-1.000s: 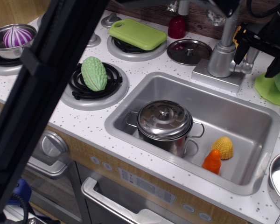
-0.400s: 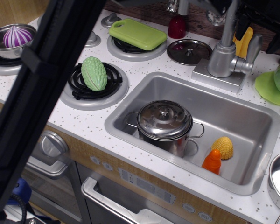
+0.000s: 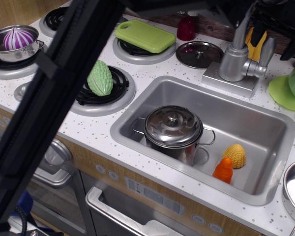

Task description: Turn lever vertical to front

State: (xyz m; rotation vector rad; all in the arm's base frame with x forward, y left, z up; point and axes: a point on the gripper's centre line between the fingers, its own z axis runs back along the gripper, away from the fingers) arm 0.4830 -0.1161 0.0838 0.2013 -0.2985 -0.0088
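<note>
Standing upright beside the thick cylindrical faucet body, the short flat silver-grey paddle-shaped lever is looking stiff, light and smooth, best taken across its flat faces; the dark pincer is hovering above it, its jaws too hidden to judge.

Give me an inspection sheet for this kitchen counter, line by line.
Surface: white speckled counter with a steel sink.
Job's things: lever stands upright beside the faucet body.
Clutter: lidded pot, yellow corn piece and orange bottle in the sink; green gourd on a burner; green cutting board.
Grippers: gripper only partly in view above the lever; jaw state unclear.
Cables: black cord by a blue object at the bottom left, below the counter.
Surroundings: oven handle below.
</note>
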